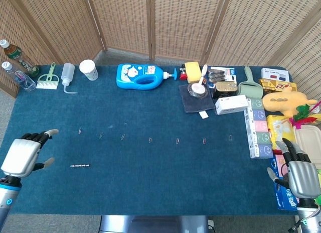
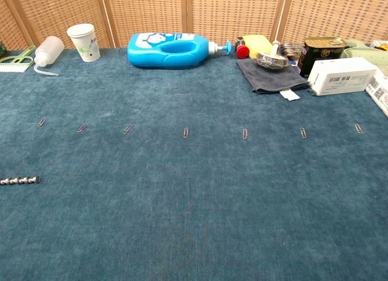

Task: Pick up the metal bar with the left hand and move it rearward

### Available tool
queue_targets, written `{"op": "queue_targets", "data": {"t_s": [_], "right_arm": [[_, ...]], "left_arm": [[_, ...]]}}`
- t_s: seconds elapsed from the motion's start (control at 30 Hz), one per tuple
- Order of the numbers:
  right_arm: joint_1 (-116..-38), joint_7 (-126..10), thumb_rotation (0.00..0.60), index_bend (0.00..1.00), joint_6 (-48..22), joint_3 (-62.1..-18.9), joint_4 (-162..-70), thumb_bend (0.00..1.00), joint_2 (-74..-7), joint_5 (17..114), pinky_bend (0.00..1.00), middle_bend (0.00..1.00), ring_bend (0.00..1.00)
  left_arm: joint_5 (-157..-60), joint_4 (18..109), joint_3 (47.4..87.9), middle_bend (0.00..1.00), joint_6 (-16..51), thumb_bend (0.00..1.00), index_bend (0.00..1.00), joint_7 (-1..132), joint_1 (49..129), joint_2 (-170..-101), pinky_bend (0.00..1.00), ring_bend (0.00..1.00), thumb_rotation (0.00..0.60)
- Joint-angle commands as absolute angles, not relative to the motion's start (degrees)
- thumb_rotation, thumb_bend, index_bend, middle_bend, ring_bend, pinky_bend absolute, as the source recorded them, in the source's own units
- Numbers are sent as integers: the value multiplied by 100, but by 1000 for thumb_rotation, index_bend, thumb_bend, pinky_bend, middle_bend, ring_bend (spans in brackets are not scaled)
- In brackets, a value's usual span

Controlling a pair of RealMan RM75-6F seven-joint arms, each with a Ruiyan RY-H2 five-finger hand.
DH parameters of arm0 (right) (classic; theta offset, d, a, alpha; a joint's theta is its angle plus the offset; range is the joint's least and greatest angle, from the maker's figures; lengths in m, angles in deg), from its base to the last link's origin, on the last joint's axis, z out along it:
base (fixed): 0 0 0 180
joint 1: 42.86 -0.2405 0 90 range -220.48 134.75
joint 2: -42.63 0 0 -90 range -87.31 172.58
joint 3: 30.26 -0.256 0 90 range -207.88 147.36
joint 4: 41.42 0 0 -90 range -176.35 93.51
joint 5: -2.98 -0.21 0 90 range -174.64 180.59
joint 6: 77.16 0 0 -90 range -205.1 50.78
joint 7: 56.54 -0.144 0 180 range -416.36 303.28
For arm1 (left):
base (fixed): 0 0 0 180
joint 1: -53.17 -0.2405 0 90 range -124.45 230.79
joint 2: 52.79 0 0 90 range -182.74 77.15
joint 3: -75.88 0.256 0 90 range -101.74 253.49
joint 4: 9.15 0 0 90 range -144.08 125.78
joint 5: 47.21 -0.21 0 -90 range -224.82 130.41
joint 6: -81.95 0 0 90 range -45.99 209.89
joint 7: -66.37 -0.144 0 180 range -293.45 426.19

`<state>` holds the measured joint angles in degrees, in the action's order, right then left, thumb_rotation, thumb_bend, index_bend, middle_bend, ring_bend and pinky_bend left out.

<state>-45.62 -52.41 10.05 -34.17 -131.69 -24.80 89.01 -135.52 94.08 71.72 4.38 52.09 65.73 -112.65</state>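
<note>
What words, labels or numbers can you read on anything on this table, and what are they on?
None can be read.
White box: barcode label, print too small.
Blue detergent bottle: cartoon label, text blurred.
Dark tin: label text blurred.
Pastel packets: print too small.
</note>
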Motion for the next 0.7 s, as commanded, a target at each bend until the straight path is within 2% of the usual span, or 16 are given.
{"op": "queue_targets", "data": {"t_s": [0.03,0.13,0.27,0.4,0.7], "right_arm": [[-4566,-5258,503,129,981,-3419,-13140,319,-2515,8877,238,151,101],[-4576,-5258,503,128,927,-3421,-13102,319,-2557,8827,238,152,110],[-4607,-5249,503,128,863,-3423,-13067,319,-2595,8808,240,159,128],[-4619,-5264,504,128,855,-3439,-13036,319,-2635,8791,242,167,147],[-4629,-5285,505,132,834,-3438,-12962,319,-2676,8781,245,171,168]], "left_arm": [[-13518,9491,7172,632,657,154,288,5091,6718,-11329,738,687,600],[-13495,9482,7146,811,783,154,372,4966,6838,-11465,847,845,600],[-13441,9468,7200,938,1055,155,398,4776,6982,-11614,960,974,600],[-13272,9409,7201,995,1221,212,411,4526,7076,-11770,1000,1000,600],[-12839,9327,7259,1000,1566,407,419,4178,7224,-12105,1000,1000,600]]}}
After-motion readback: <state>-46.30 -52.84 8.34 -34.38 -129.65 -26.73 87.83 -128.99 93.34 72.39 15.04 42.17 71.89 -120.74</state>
